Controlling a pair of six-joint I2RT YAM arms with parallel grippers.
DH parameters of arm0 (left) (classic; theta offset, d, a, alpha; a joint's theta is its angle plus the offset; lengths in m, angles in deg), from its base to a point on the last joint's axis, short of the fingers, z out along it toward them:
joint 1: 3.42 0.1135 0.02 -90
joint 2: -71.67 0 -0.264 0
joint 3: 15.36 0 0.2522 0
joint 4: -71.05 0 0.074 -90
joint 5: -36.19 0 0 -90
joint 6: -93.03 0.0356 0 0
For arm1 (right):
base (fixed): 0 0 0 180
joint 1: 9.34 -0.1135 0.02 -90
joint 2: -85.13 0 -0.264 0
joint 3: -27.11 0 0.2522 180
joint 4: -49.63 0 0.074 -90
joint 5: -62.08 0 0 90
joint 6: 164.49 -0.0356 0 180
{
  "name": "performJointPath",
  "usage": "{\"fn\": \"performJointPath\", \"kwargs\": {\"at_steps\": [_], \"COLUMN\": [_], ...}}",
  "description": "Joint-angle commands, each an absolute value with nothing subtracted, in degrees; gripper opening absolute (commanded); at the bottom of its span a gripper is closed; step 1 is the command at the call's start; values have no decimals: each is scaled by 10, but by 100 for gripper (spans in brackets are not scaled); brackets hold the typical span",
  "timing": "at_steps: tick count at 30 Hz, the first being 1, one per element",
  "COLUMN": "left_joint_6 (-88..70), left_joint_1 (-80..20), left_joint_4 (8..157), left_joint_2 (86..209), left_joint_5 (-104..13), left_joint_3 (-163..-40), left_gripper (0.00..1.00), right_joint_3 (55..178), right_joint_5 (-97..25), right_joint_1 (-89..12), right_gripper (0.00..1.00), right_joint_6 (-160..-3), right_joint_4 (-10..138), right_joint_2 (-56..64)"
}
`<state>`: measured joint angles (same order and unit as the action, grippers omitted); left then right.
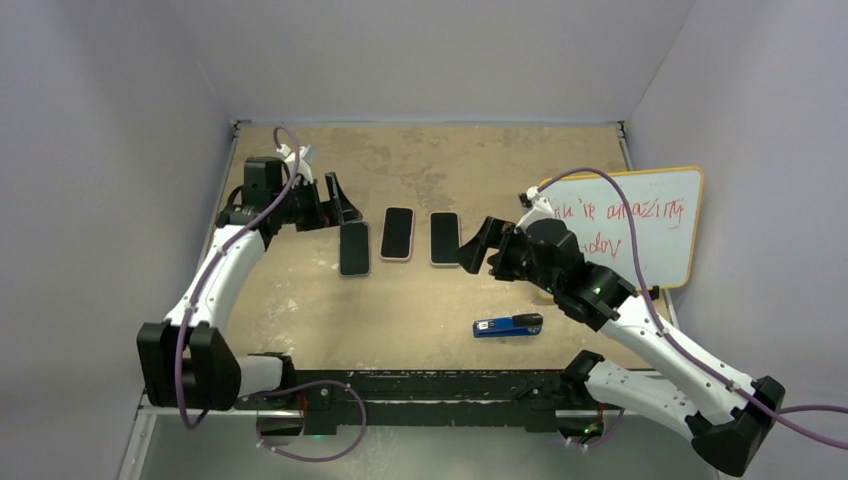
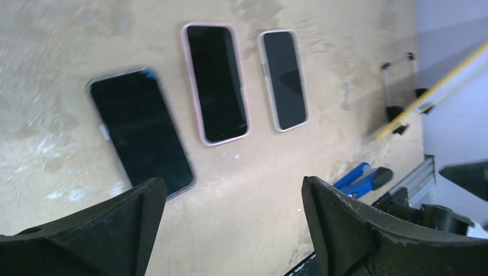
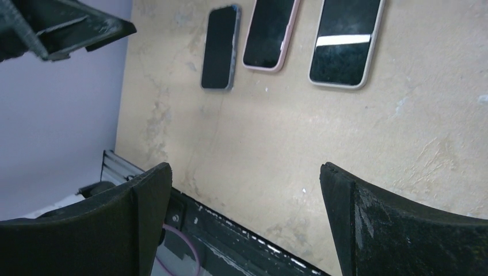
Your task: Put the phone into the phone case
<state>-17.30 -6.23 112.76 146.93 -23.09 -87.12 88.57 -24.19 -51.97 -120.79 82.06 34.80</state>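
Three phone-shaped things lie face up in a row mid-table. The left one point(image 1: 354, 248) is dark with a thin clear-bluish rim point(image 2: 141, 132) point(image 3: 220, 47). The middle one point(image 1: 397, 233) has a pink rim point(image 2: 216, 83) point(image 3: 270, 33). The right one point(image 1: 445, 238) has a white rim point(image 2: 283, 79) point(image 3: 345, 43). All show black faces; I cannot tell a bare phone from a case. My left gripper point(image 1: 338, 203) point(image 2: 233, 201) is open and empty, just beyond the dark one's far end. My right gripper point(image 1: 484, 250) point(image 3: 246, 190) is open and empty, just right of the white-rimmed one.
A blue and black tool point(image 1: 507, 325) point(image 2: 362, 178) lies near the front edge, right of centre. A whiteboard point(image 1: 630, 225) with red writing leans at the right side. The table's dark front rail point(image 3: 241, 227) shows in the right wrist view.
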Motion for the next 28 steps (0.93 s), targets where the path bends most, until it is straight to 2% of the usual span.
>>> {"fn": "performJointPath", "kwargs": {"at_steps": [1,6,15,28], "left_joint_6": [-181,-222,-306,-329], "left_joint_1": [-80,-100,-106,-106], "left_joint_4": [1102,1062,1011,995], "left_joint_2": [1399,1332,1221,1182], "left_joint_5": [-165,-119,-102,-100], "left_joint_3": [-906,-897,-817,-761], "left_gripper": [92,94,94,96], "right_joint_3": [943,990,957,926], "right_joint_5": [-182,-171,-193,-219], "right_joint_1": [-519,-519,-519,-519], "right_gripper": [99,99,99,99], "right_joint_6": [-1218,-1199,-1208,-1229], "right_joint_4": [840,868,831,838], "right_joint_2": [350,342,370,384]}}
